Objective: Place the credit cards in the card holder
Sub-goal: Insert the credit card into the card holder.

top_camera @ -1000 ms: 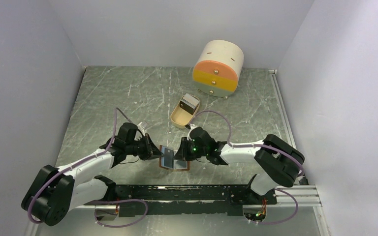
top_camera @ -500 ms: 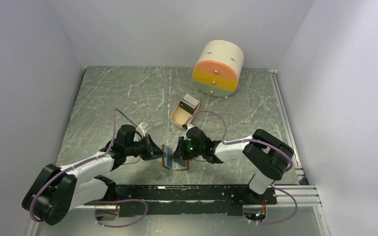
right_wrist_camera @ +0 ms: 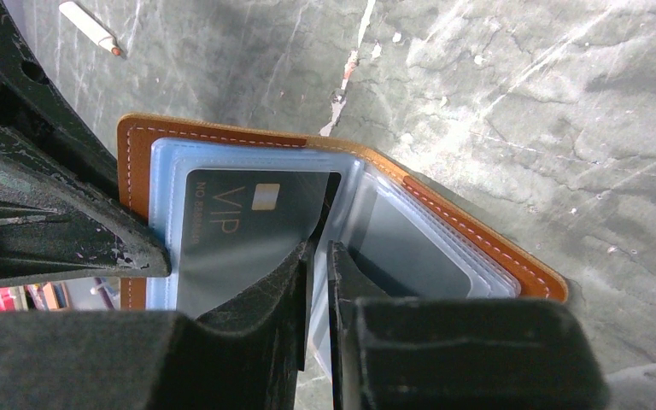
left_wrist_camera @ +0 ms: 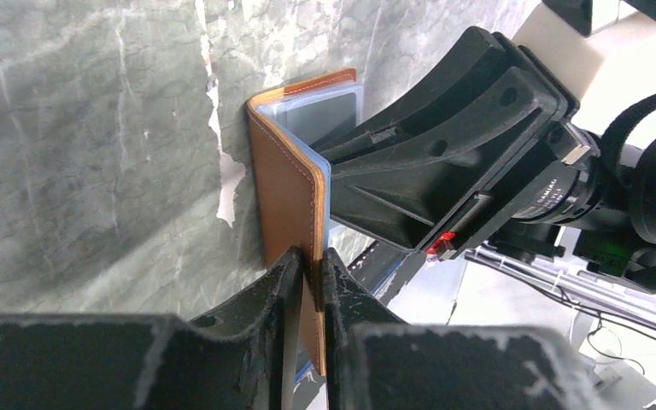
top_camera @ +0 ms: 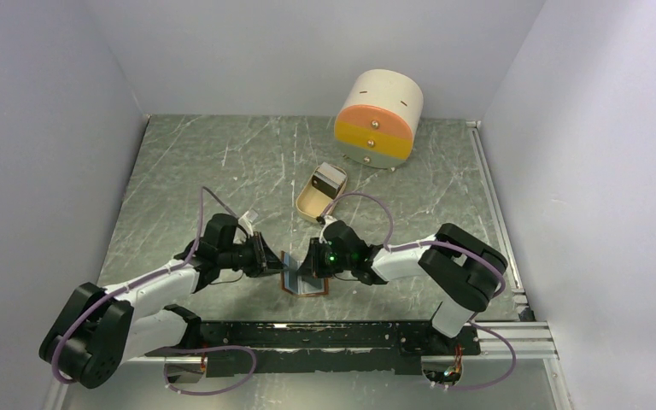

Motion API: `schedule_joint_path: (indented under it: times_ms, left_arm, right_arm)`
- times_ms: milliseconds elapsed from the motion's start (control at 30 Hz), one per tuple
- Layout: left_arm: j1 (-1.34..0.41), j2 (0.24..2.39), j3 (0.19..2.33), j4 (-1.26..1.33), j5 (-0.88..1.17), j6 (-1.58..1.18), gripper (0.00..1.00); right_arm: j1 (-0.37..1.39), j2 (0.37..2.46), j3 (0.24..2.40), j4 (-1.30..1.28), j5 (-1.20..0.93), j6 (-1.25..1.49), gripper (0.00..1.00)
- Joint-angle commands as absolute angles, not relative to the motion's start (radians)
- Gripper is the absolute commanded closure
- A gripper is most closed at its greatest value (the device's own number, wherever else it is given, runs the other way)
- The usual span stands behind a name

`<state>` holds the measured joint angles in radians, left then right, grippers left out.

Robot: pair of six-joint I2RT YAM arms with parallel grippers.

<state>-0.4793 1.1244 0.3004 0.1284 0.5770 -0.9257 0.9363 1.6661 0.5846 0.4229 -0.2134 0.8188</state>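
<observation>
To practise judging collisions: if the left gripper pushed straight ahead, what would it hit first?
Clamped on the wallet, the left gripper would likely hit the right gripper next; depth is unclear.

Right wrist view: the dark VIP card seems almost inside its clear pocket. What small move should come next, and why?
Probably the right hand should slide the VIP card a little deeper, away from the fold. It seems slightly open at the card's edge by the fold, and that edge is not clearly under the clear pocket. The left hand pinches the cover of the card holder, steadying it.
</observation>
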Motion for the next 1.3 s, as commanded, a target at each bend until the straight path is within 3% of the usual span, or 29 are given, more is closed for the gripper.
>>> schedule_joint_path:
  times_ms: [0, 200, 400, 633, 1000, 1267]
  left_arm:
    - [-0.483, 1.116, 0.348, 0.008, 0.501, -0.87, 0.8]
    - [-0.483, 1.138, 0.389, -0.05, 0.465, -0.829, 0.81]
    - [-0.483, 1.14, 0.351, 0.093, 0.572, -0.863, 0.91]
    - [-0.483, 1.149, 0.26, 0.321, 0.665, -0.969, 0.91]
    - [-0.483, 1.187, 0.263, 0.252, 0.615, -0.915, 0.91]
    - [-0.482, 1.247, 0.229, 0.368, 0.67, -0.94, 0.91]
  right_arm:
    - [0.943, 1.676, 0.573, 0.392, -0.193, 0.806, 0.83]
    - [0.943, 1.68, 0.582, 0.38, -0.191, 0.801, 0.82]
    - [0.945, 1.689, 0.584, 0.392, -0.199, 0.809, 0.81]
    - [0.945, 1.692, 0.576, 0.396, -0.198, 0.813, 0.81]
    - [0.944, 1.67, 0.531, 0.435, -0.195, 0.827, 0.75]
    - [0.943, 1.665, 0.523, 0.44, -0.198, 0.826, 0.74]
